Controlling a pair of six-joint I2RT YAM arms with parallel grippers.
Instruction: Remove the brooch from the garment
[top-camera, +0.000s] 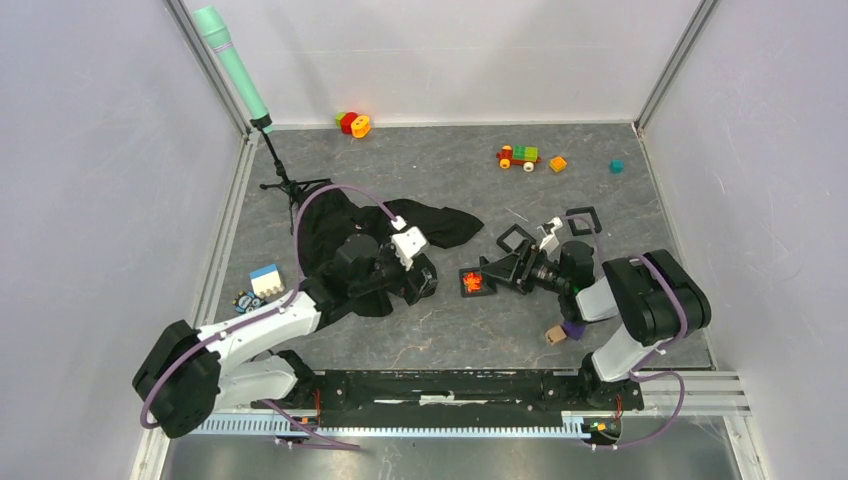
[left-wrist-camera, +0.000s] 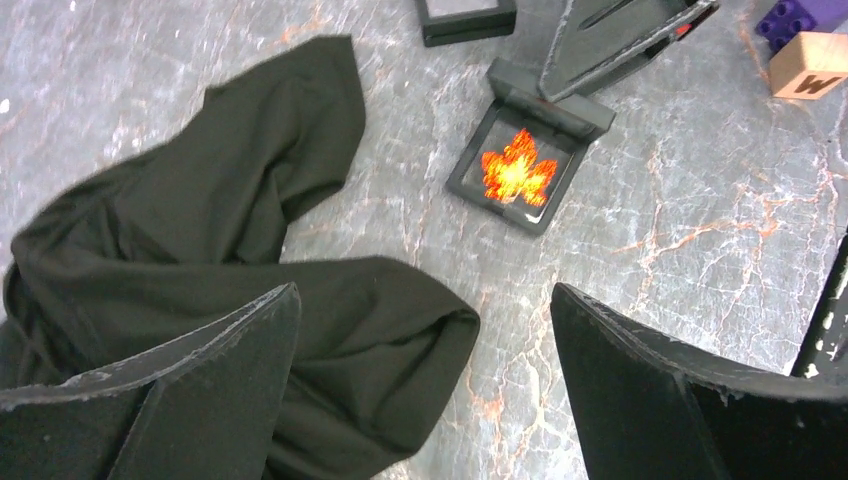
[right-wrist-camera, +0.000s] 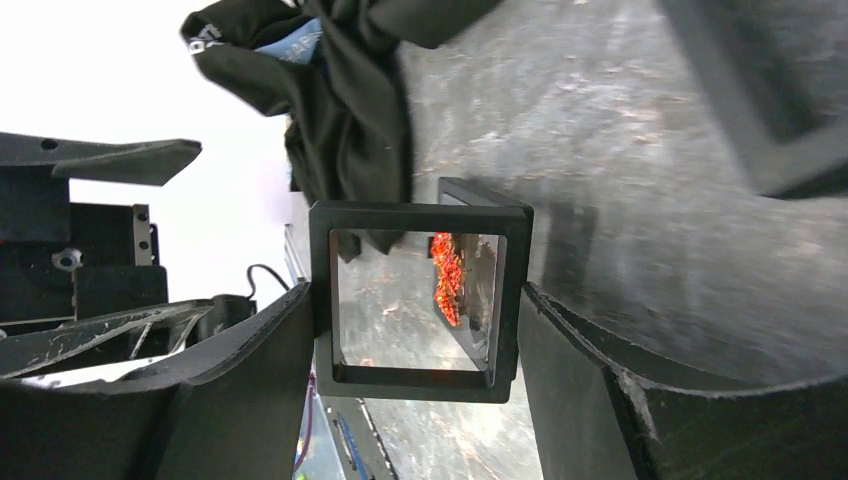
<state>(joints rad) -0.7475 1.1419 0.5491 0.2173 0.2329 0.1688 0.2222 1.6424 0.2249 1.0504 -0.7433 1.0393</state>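
Top view first: a grey marbled table (top-camera: 450, 180), and the black garment (top-camera: 340, 240) lies crumpled left of centre with the left arm stretched over it. The left gripper (top-camera: 425, 280) sits at the cloth's right edge. Just beside it, the brooch (top-camera: 472, 283) glows orange, off the fabric. The right gripper (top-camera: 497, 270) reaches in from the right.

On the left wrist, soft matte folds fill the left side. The jaws are spread wide, gripping nothing, with one fold lying below them. The brooch is leaf-shaped with jagged edges, orange paling to yellow at its heart. It lies flat in a small square black case (left-wrist-camera: 490, 205) on the table, apart from the cloth. A wooden block (left-wrist-camera: 805, 75) sits top right.

On the right wrist, the fingers clamp both sides of a square black-framed lid (right-wrist-camera: 390, 310) with a clear pane. The grainy orange brooch shows through it. The garment is bunched beyond, with a pale-blue print peeking out.
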